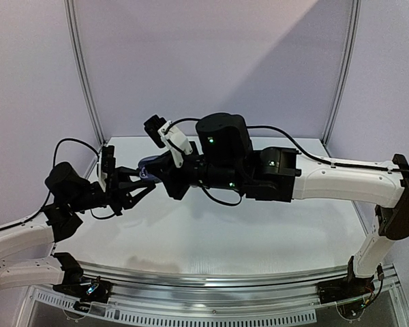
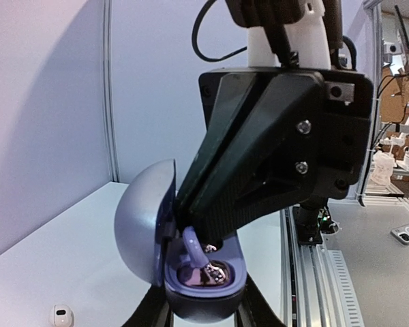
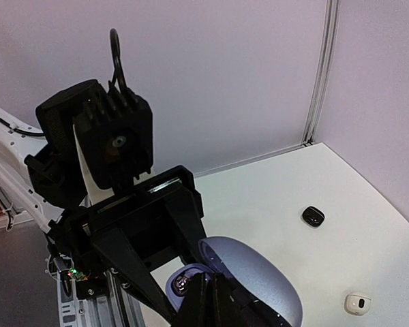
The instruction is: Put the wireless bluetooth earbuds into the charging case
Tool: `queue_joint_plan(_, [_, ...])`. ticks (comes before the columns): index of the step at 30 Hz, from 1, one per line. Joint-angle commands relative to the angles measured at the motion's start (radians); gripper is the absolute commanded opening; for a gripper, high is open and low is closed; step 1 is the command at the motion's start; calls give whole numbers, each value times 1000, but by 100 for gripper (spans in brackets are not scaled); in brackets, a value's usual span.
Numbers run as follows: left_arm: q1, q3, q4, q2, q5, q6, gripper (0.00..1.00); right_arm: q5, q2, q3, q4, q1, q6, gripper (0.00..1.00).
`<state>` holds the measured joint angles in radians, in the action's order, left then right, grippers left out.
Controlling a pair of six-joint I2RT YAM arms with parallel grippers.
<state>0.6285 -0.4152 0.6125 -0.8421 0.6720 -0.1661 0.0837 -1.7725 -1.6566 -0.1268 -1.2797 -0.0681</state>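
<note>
**Mid-air insertion, charging case held between both arms.** The left pincer (image 1: 140, 184) is clenched on the base of the lavender charging case (image 2: 208, 294) and holds it clear of the worktop (image 3: 273, 197). The case sits at lower centre of the left wrist view, with its lid (image 2: 140, 218) swung open to the left. The right pincer (image 2: 194, 221) comes down from the upper right with its jaws closed. It is right beside a lavender earbud (image 2: 194, 251) at the mouth of the case, though the tips hide any contact. A metallic part glints in the cavity just right of the bud; whether that is a seated earbud or the charging contacts cannot be told.

**Risks.**
- The bud meets the cavity at a slant, so it may ride on the rim instead of seating.
- Downward force from the right arm acts on a case gripped only at its rounded base, which may rotate or slip out of the left jaws.
- The right fingers pass just beside the open lid; a sideways drift could lever it shut or strain the hinge.

**Remaining items.** A white charging case lies at lower left of the left wrist view. A black charging case lies at centre right of the right wrist view. Both rest loose on the worktop, well apart from the case.
</note>
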Motion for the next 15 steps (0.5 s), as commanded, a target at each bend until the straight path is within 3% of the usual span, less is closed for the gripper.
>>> queue_joint_plan(1, [17,-6,148,32,-33,-29,0,-16,8,64,-59,-3,-15,3])
queue_joint_plan(15, [17,-27,125,27,-31,-17,0,-17,-14,60,-86,-12,1,8])
